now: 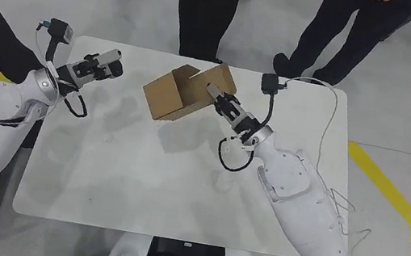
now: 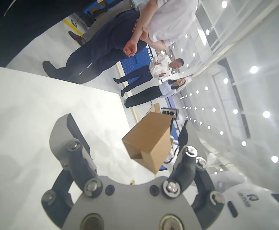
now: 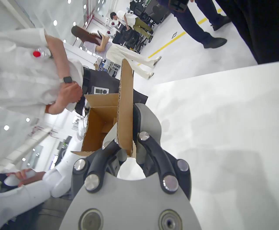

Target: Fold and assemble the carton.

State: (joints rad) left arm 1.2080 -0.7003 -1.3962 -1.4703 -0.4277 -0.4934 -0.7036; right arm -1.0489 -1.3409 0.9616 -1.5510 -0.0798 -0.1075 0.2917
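No readable print stands on the carton (image 1: 168, 97) or the table (image 1: 139, 182).

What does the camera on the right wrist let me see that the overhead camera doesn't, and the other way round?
Right wrist camera: the hollow brown inside of the box, and one flap pinched between the two fingers of the right hand.
Overhead camera: the whole white table, the box held in the air toward the far edge, and the left hand off to one side, apart from the box.
Both: the cardboard box, the right hand at its open end, and the table.
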